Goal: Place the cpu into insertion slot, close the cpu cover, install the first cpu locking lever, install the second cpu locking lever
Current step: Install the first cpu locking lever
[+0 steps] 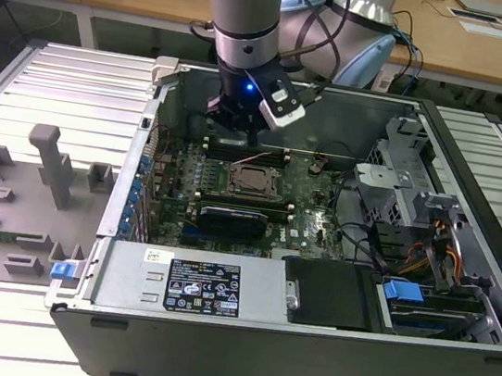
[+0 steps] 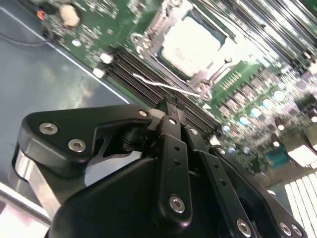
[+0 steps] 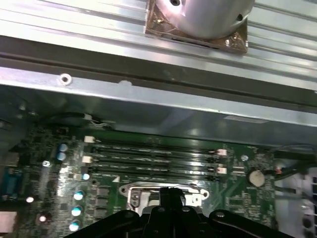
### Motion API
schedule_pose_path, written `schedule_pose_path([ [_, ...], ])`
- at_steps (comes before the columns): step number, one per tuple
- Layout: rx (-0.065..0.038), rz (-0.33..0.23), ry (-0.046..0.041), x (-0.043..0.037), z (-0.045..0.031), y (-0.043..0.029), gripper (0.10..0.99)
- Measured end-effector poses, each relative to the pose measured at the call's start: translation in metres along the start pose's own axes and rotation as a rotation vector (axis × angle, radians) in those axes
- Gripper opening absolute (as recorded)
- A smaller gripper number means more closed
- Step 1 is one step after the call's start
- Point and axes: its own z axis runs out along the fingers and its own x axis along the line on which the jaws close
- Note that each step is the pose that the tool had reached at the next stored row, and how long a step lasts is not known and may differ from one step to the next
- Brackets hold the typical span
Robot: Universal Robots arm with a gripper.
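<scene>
The cpu lies flat in the insertion slot, which is hidden beneath it. The silvery cpu cover frames it and looks folded down. In the exterior view the cpu sits mid-motherboard. A thin wire locking lever runs along the socket edge nearest my fingers. My gripper is shut, its tips just short of that lever; I cannot tell if they touch it. In the exterior view the gripper hangs over the memory slots, just behind the socket. The first wrist view shows the gripper at the cover's edge.
Long black memory slots lie between the socket and the case wall. A black card sits in front of the socket, the power supply nearer still. Drive cage on the exterior view's right, grey fixture on its left.
</scene>
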Motion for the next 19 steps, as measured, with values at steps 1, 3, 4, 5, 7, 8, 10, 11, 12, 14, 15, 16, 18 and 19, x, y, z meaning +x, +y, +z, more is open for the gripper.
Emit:
schedule_pose_path([
  [1,0.000,-0.001,-0.0042,0.0003,0.0015,-0.0003,0.106],
  [3,0.009,0.038,-0.0127,0.0014,0.0069,-0.0015,0.106],
  [4,0.012,0.051,-0.0154,0.0015,0.0082,-0.0017,0.106],
  [5,0.015,0.062,-0.0176,0.0014,0.0092,-0.0020,0.106],
  [7,0.018,0.079,-0.0210,0.0006,0.0107,-0.0024,0.106],
  [8,0.020,0.090,-0.0232,-0.0001,0.0117,-0.0026,0.106],
  [10,0.021,0.106,-0.0267,-0.0004,0.0133,-0.0028,0.106],
  [11,0.017,0.109,-0.0277,-0.0004,0.0135,-0.0028,0.106],
  [12,0.009,0.113,-0.0295,-0.0004,0.0139,-0.0027,0.106],
  [14,-0.009,0.119,-0.0329,-0.0003,0.0142,-0.0027,0.106],
  [15,-0.014,0.120,-0.0337,-0.0003,0.0145,-0.0027,0.106],
  [16,-0.020,0.124,-0.0348,-0.0001,0.0150,-0.0028,0.106],
  [18,-0.025,0.130,-0.0364,0.0002,0.0162,-0.0031,0.106],
  [19,-0.027,0.135,-0.0376,0.0004,0.0175,-0.0033,0.106],
])
